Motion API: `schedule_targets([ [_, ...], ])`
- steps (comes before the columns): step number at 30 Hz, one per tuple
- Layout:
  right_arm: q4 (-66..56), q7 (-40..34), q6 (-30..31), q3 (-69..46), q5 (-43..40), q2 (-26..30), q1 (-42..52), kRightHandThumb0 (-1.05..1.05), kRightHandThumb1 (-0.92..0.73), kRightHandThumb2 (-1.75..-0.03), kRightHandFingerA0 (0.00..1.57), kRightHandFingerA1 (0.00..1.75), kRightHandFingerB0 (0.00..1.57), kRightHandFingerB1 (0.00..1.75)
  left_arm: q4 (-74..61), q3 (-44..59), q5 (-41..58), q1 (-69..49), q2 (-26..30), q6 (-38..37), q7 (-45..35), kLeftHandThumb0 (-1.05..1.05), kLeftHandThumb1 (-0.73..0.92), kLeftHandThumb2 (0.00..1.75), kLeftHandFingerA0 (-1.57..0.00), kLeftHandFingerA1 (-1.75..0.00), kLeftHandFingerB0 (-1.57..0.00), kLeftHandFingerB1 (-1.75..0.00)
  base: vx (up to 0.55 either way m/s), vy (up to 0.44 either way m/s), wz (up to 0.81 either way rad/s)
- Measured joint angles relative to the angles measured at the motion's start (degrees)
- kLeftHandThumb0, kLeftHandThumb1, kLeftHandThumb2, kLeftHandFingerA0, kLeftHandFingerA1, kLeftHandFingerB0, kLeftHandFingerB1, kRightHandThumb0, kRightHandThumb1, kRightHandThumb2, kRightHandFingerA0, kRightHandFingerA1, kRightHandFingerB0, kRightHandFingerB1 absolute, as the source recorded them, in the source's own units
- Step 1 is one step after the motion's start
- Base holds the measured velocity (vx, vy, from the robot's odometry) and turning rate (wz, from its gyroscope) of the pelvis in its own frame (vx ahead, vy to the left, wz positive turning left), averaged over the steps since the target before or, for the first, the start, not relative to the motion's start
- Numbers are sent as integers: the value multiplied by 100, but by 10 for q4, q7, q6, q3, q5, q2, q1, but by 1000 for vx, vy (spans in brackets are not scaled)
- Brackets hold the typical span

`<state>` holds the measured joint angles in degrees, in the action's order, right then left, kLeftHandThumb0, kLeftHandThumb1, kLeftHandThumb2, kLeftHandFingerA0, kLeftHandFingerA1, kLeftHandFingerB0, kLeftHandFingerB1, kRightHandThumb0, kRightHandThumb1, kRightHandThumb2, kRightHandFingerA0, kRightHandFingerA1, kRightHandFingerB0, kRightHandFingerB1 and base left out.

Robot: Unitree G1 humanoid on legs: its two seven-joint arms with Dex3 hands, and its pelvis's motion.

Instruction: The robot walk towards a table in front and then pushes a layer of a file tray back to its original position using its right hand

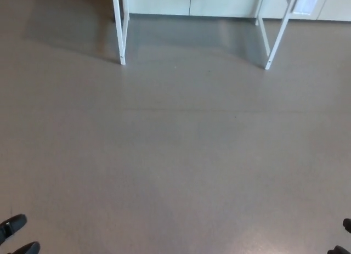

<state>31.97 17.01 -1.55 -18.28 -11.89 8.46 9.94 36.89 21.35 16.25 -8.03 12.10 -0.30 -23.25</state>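
Only the white legs of the table show, at the top of the head view: the left leg (122, 32) and the slanted right leg (276, 41). The tabletop and the file tray are out of the picture. A small black part of my left hand (16, 236) pokes in at the bottom left corner. An even smaller bit of my right hand (344, 238) shows at the bottom right edge. Both hands are far from the table and hold nothing that I can see.
Grey floor (175, 155) stretches from me to the table legs. Behind the legs runs a row of pale cabinet fronts (219, 1) along the top edge. A white panel (308, 1) hangs at the top right.
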Motion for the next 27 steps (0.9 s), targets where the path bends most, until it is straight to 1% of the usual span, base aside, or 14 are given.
schedule_targets([
  [3,1,1,-1,0,0,0,2,-33,-42,-66,60,58,39,48,0,-1,1,-4,0,0,0,-21,52,61,-46,-43,-42,-38,190,-187,22],
  [4,1,1,-1,0,0,1,3,-31,-43,-65,60,58,40,47,0,-1,1,-5,-1,0,0,-23,51,61,-47,-43,-42,-39,308,-194,-100],
  [8,3,0,-2,-1,0,5,-1,-33,-43,-67,60,59,41,48,0,-4,0,1,-5,-4,0,-22,52,61,-47,-43,-43,-39,226,-250,18],
  [12,9,-1,-4,-1,0,6,-5,-32,-44,-66,61,59,41,48,0,-4,0,0,-6,-4,0,-21,51,61,-48,-44,-44,-39,137,-92,-3],
  [16,13,-1,-5,-1,0,5,-5,-33,-44,-67,60,59,40,48,0,-4,0,0,-6,-4,1,-21,52,61,-48,-44,-44,-39,149,5,-15],
  [17,14,-1,-5,-1,0,5,-5,-33,-43,-67,58,58,41,48,0,-4,0,0,-6,-4,1,-21,52,61,-48,-44,-43,-39,188,155,-14],
  [23,14,-1,-7,1,0,1,-2,-32,-43,-66,60,58,40,48,8,-1,1,4,0,-6,0,-21,53,61,-47,-44,-41,-38,259,193,-12],
  [24,14,-1,-7,1,0,1,-1,-24,-53,-56,62,52,43,41,9,-1,1,4,0,-6,0,-21,52,61,-47,-43,-42,-38,244,120,8],
  [25,14,0,-8,1,0,1,2,-24,-53,-56,62,52,43,41,10,-1,1,1,0,-6,0,-21,52,61,-47,-43,-42,-38,217,95,1],
  [26,14,1,-10,1,0,1,6,-31,-43,-66,58,57,39,47,9,-2,1,-3,0,-6,0,-21,52,61,-48,-44,-41,-39,198,48,7],
  [27,14,2,-11,2,0,1,12,-32,-43,-66,59,57,39,47,8,-2,1,-10,0,-6,0,-22,50,60,-49,-44,-43,-39,230,35,5],
])
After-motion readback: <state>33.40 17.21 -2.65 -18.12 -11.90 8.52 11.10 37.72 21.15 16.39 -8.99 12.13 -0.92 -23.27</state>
